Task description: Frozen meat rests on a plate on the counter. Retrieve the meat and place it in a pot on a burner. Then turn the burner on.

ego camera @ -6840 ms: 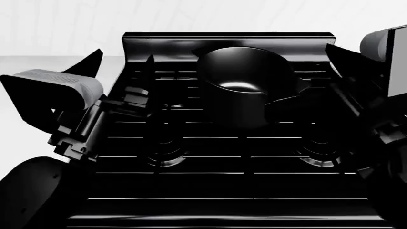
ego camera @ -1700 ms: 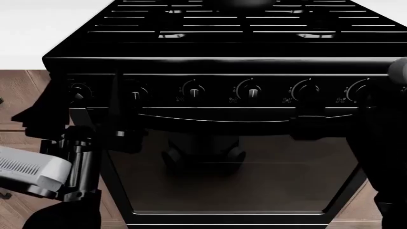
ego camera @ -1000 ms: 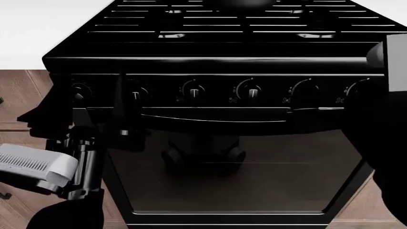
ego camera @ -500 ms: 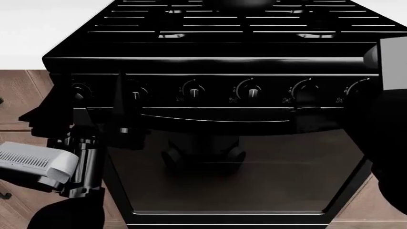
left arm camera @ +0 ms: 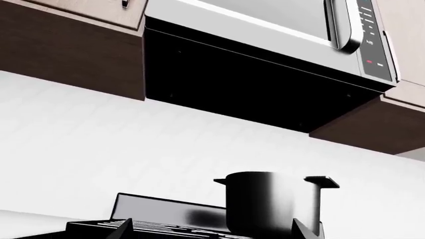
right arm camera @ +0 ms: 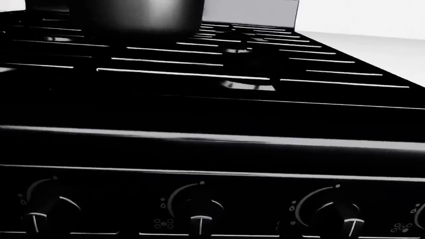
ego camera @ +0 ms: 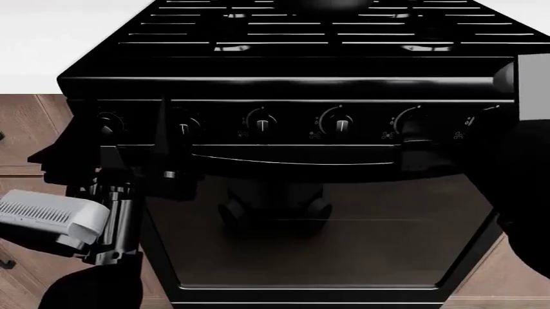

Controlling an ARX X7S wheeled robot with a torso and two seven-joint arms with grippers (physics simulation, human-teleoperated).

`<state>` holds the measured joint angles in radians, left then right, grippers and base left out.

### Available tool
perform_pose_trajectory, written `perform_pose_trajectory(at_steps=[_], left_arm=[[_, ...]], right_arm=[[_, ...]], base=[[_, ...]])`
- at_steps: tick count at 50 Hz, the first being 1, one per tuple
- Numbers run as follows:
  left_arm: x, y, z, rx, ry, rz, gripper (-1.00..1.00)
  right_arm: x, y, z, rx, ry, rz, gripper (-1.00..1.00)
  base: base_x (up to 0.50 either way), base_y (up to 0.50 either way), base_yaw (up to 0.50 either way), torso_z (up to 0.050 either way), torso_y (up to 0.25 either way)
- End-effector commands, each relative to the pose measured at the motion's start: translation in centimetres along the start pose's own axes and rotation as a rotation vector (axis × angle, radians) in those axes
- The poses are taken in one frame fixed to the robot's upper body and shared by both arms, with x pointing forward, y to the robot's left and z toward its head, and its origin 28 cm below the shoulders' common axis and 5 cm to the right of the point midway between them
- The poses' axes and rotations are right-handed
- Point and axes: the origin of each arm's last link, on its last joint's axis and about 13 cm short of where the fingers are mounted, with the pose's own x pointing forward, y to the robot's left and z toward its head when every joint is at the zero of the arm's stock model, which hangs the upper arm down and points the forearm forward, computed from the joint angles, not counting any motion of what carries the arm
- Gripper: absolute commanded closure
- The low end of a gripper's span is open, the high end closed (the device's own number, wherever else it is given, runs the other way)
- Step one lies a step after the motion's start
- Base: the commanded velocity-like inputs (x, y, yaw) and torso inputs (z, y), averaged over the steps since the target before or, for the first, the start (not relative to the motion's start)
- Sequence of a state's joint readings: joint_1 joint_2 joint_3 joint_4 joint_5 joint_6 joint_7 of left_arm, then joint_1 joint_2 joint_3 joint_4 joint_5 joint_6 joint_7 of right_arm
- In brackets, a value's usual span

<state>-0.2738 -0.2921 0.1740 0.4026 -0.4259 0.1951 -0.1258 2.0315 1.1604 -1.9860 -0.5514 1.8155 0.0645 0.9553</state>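
Neither set of fingers shows clearly enough for me to call them released or clenched. The left gripper (ego camera: 163, 138) is a dark shape in front of the control panel, its tips near the second knob from the left (ego camera: 183, 127), with nothing visibly held. The right gripper is lost in the black mass of its arm at three o'clock in the head view, beside the far-right knobs, so I cannot tell its state either.

Both arms hang low before the black glossy stove front (ego camera: 292, 225), which makes sense to me: with the row of round black dials with white pointer marks (right arm camera: 198, 219) at hand height, this reads as the burner-lighting stage. The right wrist camera looks straight at three of those dials, all pointers sitting at about six o'clock.

The tall glossy black cylindrical pot (left arm camera: 265, 201) stands on the grates at the back of the cooktop, flat tab handles jutting from its rim, below the stainless microwave (left arm camera: 265, 30). Its inside is hidden from every view, so the meat, the plate and whether the meat is in the pot cannot be confirmed. A strip of smooth white countertop (ego camera: 35, 58) shows at ten o'clock, above brown cabinets.
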Motion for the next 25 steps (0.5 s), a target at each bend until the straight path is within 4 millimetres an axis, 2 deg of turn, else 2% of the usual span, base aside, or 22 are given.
perform_pose_trajectory(at_steps=[1, 25], left_arm=[[0.0, 0.0, -0.2, 0.003, 0.002, 0.002, -1.00], [0.2, 0.1, -0.2, 0.006, 0.004, 0.007, -1.00]], right_arm=[[0.9, -0.4, -0.4, 0.013, 0.006, 0.024, -1.00], [2.3, -0.3, -1.5, 0.019, 0.058, 0.064, -1.00]], base=[[0.00, 0.00, 0.00, 0.000, 0.000], [0.00, 0.00, 0.00, 0.000, 0.000]])
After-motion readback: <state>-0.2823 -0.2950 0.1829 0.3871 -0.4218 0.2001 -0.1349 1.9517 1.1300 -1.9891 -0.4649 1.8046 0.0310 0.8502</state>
